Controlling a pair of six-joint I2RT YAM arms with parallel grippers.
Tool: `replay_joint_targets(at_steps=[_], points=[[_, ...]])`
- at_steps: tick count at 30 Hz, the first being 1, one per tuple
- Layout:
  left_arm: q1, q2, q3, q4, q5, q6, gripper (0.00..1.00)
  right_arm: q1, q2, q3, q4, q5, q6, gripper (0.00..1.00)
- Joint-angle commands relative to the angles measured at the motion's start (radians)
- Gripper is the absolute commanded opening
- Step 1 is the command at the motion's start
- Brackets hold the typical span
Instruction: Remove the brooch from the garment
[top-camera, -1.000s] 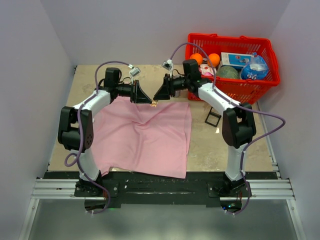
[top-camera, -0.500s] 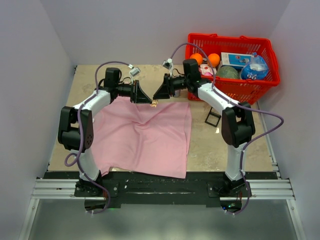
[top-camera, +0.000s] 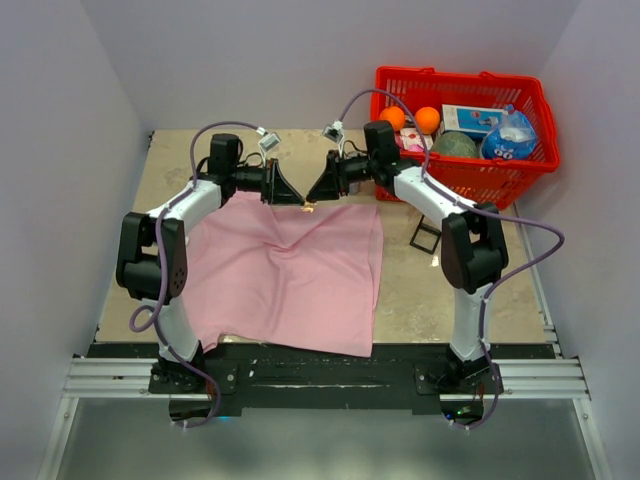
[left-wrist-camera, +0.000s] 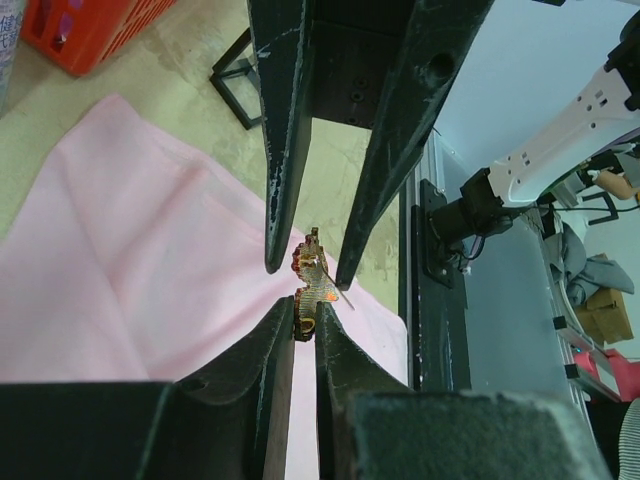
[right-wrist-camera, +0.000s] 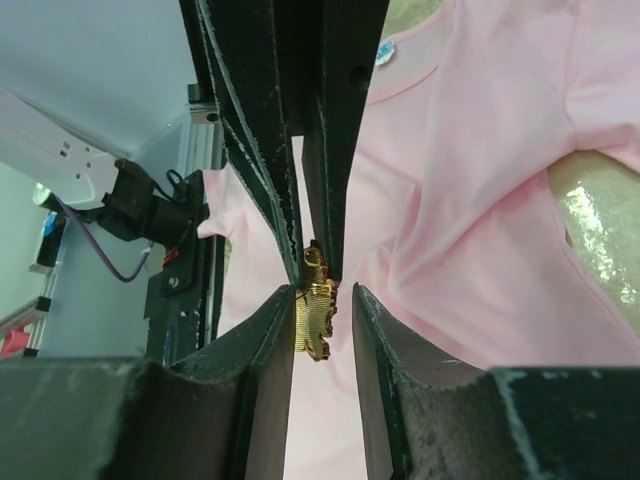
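The garment (top-camera: 290, 275) is lying spread on the table (top-camera: 420, 290) directly beyond the arm bases, with creases running toward the middle of its far edge. At that far edge, right of the garment's centre line, the brooch (left-wrist-camera: 313, 280) is being held well above the pink cloth between the two arms. The wrist views are showing that its pin is clear of the fabric. The left end effector (left-wrist-camera: 304, 312) is clenching one end of the brooch, its tips pressing together on the metal. The right end effector (right-wrist-camera: 323, 293) is facing it tip to tip and straddling the opposite end with its jaws parted: a gap is showing on at least one side, so it is not yet gripping. The brooch's long axis is running from one end effector to the other, roughly parallel to the garment's far edge, so each arm is addressing one end and neither needs to travel. The next move appears to depend on the right jaws closing across that axis while the left holds. A small black frame (top-camera: 425, 235) is standing off the garment's right edge, and a red basket (top-camera: 470, 170) is sitting beyond its far right corner.
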Motion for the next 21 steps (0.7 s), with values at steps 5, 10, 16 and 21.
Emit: replay_joint_targets(at_steps=[5, 10, 16, 21], points=[[-0.006, 0.006, 0.028, 0.085, 0.028, -0.040, 0.00, 0.016, 0.007, 0.051, -0.030, 0.053, -0.053, 0.29], [-0.006, 0.011, 0.030, 0.102, 0.028, -0.054, 0.00, 0.015, 0.006, 0.049, -0.027, 0.067, -0.053, 0.26], [-0.007, 0.015, 0.028, 0.118, 0.030, -0.071, 0.00, 0.016, 0.006, 0.051, -0.032, 0.074, -0.062, 0.24], [-0.007, 0.017, 0.027, 0.148, 0.031, -0.104, 0.00, 0.015, 0.004, 0.051, -0.036, 0.071, -0.075, 0.22]])
